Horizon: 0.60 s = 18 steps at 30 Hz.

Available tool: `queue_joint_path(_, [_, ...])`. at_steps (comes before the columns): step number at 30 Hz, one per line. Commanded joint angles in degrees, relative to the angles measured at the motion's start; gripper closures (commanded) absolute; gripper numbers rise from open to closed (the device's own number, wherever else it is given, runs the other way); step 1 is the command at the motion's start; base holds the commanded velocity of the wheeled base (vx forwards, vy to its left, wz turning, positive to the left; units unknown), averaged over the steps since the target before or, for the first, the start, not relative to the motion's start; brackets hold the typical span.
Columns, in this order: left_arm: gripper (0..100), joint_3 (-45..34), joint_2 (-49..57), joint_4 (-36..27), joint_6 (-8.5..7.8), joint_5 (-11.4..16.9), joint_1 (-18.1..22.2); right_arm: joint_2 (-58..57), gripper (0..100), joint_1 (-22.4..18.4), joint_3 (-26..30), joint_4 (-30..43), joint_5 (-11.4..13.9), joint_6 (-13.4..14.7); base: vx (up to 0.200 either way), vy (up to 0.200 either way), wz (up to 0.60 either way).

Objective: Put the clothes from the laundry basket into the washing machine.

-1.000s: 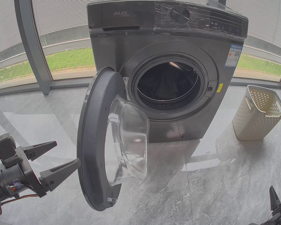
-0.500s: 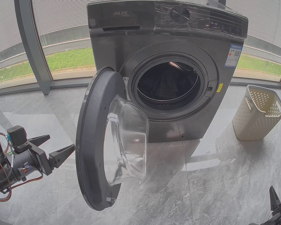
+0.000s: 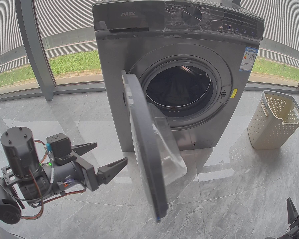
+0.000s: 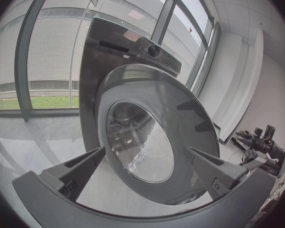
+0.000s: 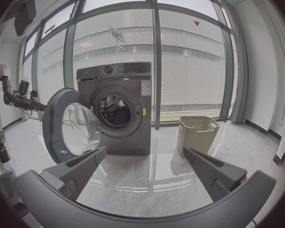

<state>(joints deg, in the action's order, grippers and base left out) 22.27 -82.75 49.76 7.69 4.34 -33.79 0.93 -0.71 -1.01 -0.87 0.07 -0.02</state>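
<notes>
Clothes [image 3: 176, 90]: a dark heap inside the drum of the washing machine [image 3: 116, 57], seen through the open port. The weave and the number of pieces cannot be told.

Print: a brand mark on the dark top panel, a blue-and-white label [image 3: 249, 59] at the upper right of the front, and a small yellow sticker [image 3: 234, 93] beside the door latch. The text on the stickers is too small to read. Clear film covers the panel around the knob [image 3: 191, 15].

Change from 1.0 s ago: the door [image 3: 144, 143] has swung from wide open to about halfway, and is now edge-on to the head view with its glass bowl facing the drum. The left hand [image 3: 111, 151] pulled back, then came forward. It now sits near the door's outer face, apart from it, with fingers spread and holding nothing.

Laundry basket [image 3: 272, 130]: cream, perforated, upright on the floor [image 3: 222, 190] to the right of the machine and apart from it. Its inner walls show bare, and the bottom is not visible.

Right hand [image 5: 144, 149]: low, well back from the machine, fingers spread, holding nothing.
</notes>
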Motion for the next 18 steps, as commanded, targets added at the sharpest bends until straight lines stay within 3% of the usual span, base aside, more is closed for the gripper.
queue_joint_path(1, [0,3.92,-12.00,8.25,1.98,-0.47,-3.21,-0.66,0,0.00,1.01,0.07,0.01,0.02,0.000,0.000,0.00])
queue_joint_path(3, [0,5.06,-14.46,10.79,2.15,-0.47,-3.47,-0.66,0,0.00,1.01,-0.01,0.01,-0.06,0.000,0.000,0.00])
queue_joint_path(4, [100,6.03,-16.22,12.20,2.15,-0.47,-3.65,-0.66,0,0.00,1.01,-0.01,0.01,0.02,0.000,0.000,0.00])
queue_joint_path(13, [100,18.95,-26.94,15.01,2.50,-0.47,-4.09,-0.66,0,0.00,1.01,-0.01,0.01,0.02,0.000,0.000,0.00])
queue_joint_path(18, [100,30.20,-32.56,14.93,4.26,-1.00,-5.23,-0.66,0,0.00,1.01,-0.01,0.01,0.02,0.000,0.000,0.00])
